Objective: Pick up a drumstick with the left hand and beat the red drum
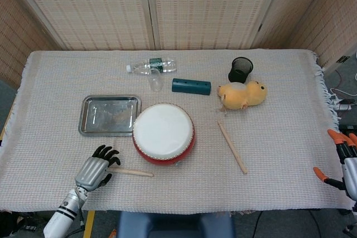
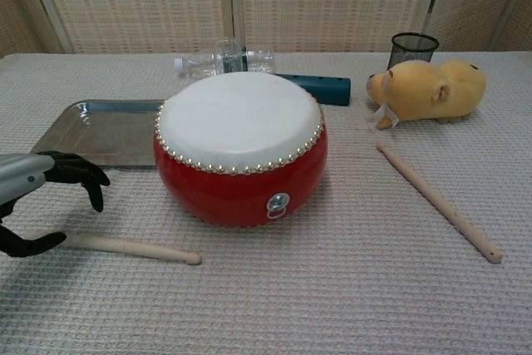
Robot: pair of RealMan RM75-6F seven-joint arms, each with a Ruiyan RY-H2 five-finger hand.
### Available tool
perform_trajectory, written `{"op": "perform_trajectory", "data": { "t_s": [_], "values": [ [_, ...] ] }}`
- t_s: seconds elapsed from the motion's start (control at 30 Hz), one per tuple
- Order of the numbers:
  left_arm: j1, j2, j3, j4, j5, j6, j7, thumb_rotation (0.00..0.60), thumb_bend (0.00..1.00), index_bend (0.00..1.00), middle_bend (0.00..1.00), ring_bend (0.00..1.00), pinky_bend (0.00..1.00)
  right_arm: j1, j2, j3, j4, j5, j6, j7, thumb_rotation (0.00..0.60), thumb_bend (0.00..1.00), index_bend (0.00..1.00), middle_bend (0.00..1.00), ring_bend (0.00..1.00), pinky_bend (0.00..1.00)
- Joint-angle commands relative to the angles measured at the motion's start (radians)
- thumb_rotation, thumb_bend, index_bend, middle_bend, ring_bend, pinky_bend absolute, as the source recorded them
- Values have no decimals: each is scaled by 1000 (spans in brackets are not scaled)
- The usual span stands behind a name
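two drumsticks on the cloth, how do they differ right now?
The near drumstick lies crosswise in front of the red drum; the right drumstick runs diagonally, right of the drum.
The left hand is over the near drumstick's end, fingers open around it; the right drumstick has no hand near it.
Both are plain pale wood, flat on the cloth.

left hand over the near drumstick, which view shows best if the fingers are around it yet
Chest view. The left hand shows side-on, fingers arched above the near drumstick, thumb low beside it, not closed. Head view looks down on the hand's back, covering the stick's end.
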Motion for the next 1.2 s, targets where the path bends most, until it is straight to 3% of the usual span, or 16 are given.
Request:
{"op": "perform_trajectory", "data": {
  "t_s": [0.03,0.57,1.2],
  "values": [
    [-17,-45,-3,16,-59,-25,68,600,329,387,155,61,53,-2,1,-1,0,2,1,1,600,194,0,102,0,13],
    [-39,-186,-29,61,-179,-10,124,600,303,437,150,37,11,-7,-2,-5,8,9,-6,15,600,194,0,101,0,13],
    [-64,-244,-34,106,-224,-15,109,600,355,509,167,37,11,-8,2,-6,9,18,-16,26,600,194,0,101,0,13]
  ]
}}
